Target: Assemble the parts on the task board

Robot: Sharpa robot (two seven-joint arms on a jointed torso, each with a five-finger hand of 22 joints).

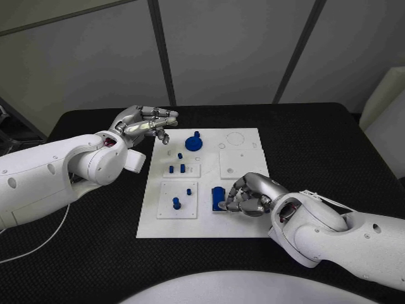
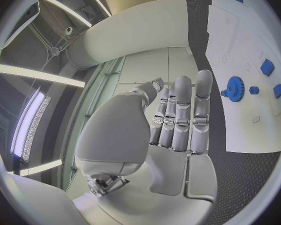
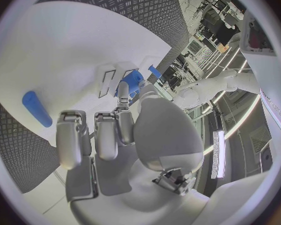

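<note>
Right hand (image 1: 246, 195): seen at the near edge of the task board (image 1: 239, 228); fingers are curled beside a blue block (image 1: 218, 198). The fingers are partly hidden.
Blue block: its long side runs near to far.
Blue pegs (image 1: 176, 202): stood upright on the board.
Blue gear (image 1: 194, 142): laid flat, farther back.
Left hand (image 1: 146, 123): held above the far left corner, fingers straight and close together, nothing held.

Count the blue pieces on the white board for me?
7: gear at far end, small piece just nearer, two pegs mid-board, two pegs near-left, block beside the right hand, which may hide more.
</note>
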